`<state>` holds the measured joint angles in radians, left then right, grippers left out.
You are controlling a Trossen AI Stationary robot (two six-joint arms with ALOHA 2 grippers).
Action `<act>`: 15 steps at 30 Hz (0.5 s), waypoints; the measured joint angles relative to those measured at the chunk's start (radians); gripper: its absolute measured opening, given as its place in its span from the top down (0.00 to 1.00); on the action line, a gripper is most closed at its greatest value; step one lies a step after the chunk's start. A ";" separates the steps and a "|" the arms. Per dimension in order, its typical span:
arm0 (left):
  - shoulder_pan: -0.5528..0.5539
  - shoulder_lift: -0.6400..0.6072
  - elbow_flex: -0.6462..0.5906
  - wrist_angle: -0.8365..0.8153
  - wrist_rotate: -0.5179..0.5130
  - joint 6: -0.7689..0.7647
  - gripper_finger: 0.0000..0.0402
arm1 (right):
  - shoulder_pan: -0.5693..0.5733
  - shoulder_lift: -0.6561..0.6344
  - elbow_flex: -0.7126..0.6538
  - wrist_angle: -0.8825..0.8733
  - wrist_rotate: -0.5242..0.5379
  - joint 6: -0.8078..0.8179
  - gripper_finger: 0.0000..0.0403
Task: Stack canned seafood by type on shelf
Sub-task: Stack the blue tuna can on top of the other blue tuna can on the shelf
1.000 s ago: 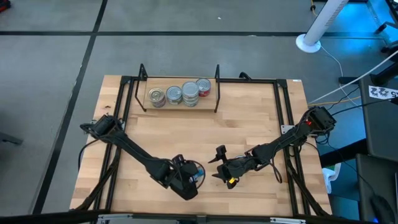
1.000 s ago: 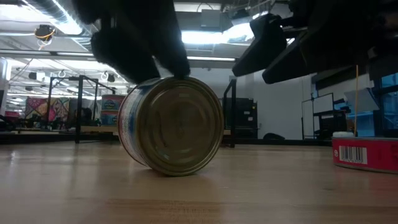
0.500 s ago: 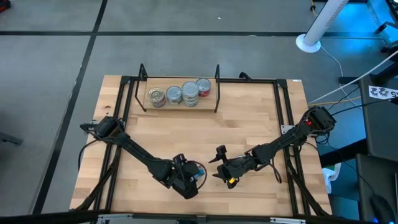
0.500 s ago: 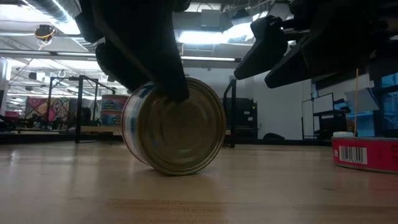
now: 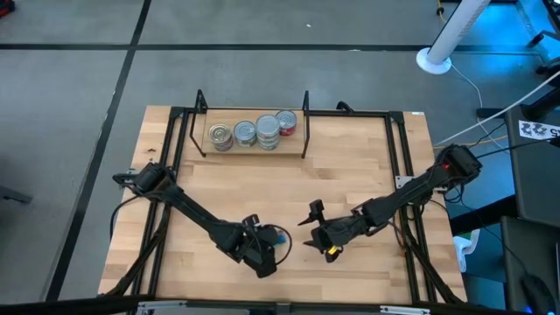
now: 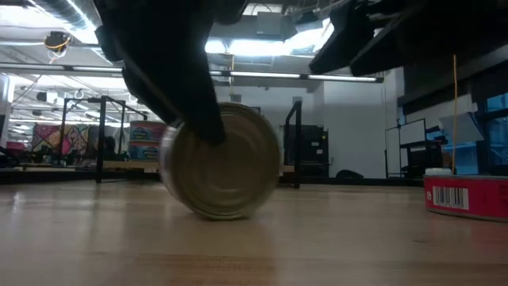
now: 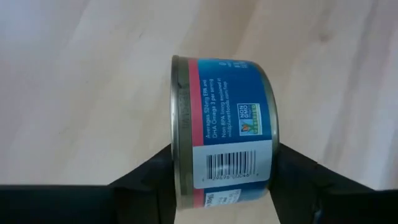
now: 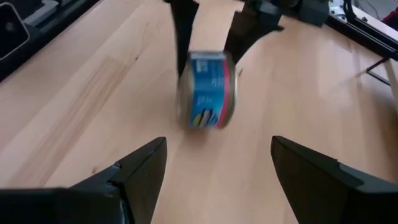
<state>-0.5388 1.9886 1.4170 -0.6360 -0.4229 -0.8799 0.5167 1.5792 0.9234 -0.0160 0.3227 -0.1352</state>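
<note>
Can (image 7: 221, 127): lying on its side on the tabletop (image 5: 350, 166), sitting between the 2 fingers (image 7: 149, 186) of the left gripper (image 5: 267, 254), 1 finger at each flat end.

Right gripper (image 5: 317, 229): hovering just beside the left gripper, on its right, with that can lying ahead of its fingertips.

Shelf (image 5: 254, 140): standing at the far table edge, well apart from both grippers, beyond the left gripper.

4 cans (image 5: 256, 132): sitting in a row on the shelf board, between its 2 uprights.

Box (image 6: 468, 195): lying on the tabletop in the low view, to the right of the gripped can.

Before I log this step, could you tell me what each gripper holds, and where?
The left gripper clamps the blue-labelled round tin, lying on its edge, across its two flat ends; the right gripper is open, empty.
</note>
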 joint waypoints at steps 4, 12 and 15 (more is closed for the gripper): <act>0.003 -0.036 0.016 -0.121 -0.024 -0.008 0.54 | 0.000 -0.078 0.000 -0.085 0.001 0.000 0.28; 0.033 -0.144 0.101 -0.511 -0.230 -0.008 0.54 | 0.000 -0.210 0.001 -0.178 0.007 0.000 0.28; 0.065 -0.180 0.110 -0.685 -0.269 -0.009 0.54 | 0.000 -0.243 0.001 -0.198 0.007 0.000 0.28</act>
<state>-0.4741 1.8090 1.5272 -1.3207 -0.6914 -0.8885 0.5167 1.3358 0.9241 -0.2136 0.3302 -0.1355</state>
